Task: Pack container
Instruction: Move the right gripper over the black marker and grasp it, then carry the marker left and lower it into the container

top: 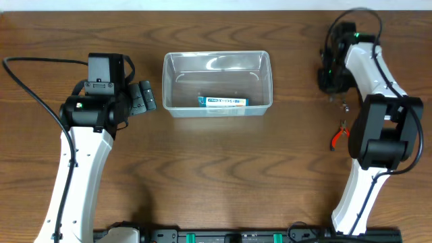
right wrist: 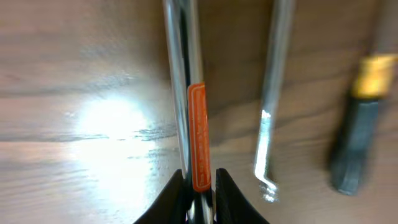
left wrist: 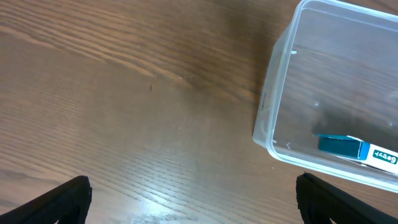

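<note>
The clear plastic container (top: pixel 217 82) stands at the table's middle back, and its corner shows in the left wrist view (left wrist: pixel 292 93). Inside lies a small blue-and-white box (top: pixel 223 102) (left wrist: pixel 357 151). My left gripper (top: pixel 144 98) (left wrist: pixel 193 190) hangs open just left of the container, with bare wood between its fingers. My right gripper (top: pixel 333 79) (right wrist: pixel 199 180) is at the far right back, shut on a shiny metal tool with an orange label (right wrist: pixel 196 134) that lies along the table.
Beside the held tool lie a bent metal key (right wrist: pixel 272 106) and a black-and-yellow handled tool (right wrist: pixel 360 124). Red-handled pliers (top: pixel 339 135) rest near my right gripper, with a small metal piece (top: pixel 344 105) above them.
</note>
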You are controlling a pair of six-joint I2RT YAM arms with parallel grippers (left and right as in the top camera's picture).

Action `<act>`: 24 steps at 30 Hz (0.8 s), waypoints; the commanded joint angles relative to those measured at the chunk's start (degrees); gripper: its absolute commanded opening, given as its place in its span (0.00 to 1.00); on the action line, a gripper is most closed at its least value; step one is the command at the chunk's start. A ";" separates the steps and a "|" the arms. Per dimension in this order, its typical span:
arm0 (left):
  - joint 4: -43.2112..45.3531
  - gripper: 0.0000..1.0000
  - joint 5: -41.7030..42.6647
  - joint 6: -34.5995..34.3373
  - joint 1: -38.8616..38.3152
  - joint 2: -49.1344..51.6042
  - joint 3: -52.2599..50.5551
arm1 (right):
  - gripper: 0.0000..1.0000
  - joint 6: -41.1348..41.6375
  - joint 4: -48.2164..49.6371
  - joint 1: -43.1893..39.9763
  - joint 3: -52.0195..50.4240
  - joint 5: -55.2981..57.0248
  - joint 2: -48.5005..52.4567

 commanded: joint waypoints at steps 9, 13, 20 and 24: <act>-0.17 0.98 -0.90 -0.28 0.28 0.02 0.68 | 0.13 -6.34 -13.33 1.33 26.14 -3.56 -0.26; -0.20 0.98 -0.90 -0.28 0.28 0.02 0.68 | 0.13 -13.46 -17.84 4.11 33.48 -10.62 -0.26; -0.20 0.98 -0.90 -0.28 0.28 0.02 0.68 | 0.11 -25.92 -23.47 11.78 40.24 -26.08 -0.26; -0.20 0.98 -0.90 -0.28 0.28 0.02 0.68 | 0.09 -32.30 -24.83 16.81 40.04 -28.33 -0.26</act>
